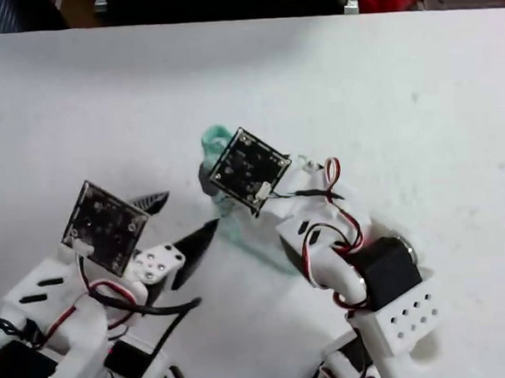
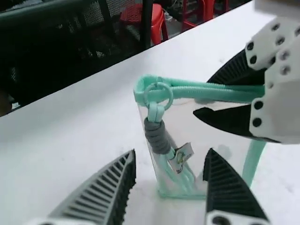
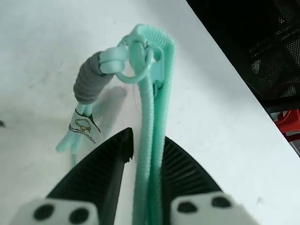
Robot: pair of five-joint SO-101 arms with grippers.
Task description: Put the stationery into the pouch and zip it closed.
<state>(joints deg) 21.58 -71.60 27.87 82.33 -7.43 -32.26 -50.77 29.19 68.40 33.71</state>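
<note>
R hand (image 3: 146,140) pinches pouch (image 3: 160,79) zip edge, L hand (image 2: 169,159) spread nearby; tag (image 3: 83,127) illegible.

The left gripper (image 2: 166,187) stands with its two fingers spread wide apart and holds nothing. The right gripper (image 3: 149,176) has its jaws pressed together on the top edge of the pouch (image 3: 158,93), and its wrist seems tilted down.
</note>
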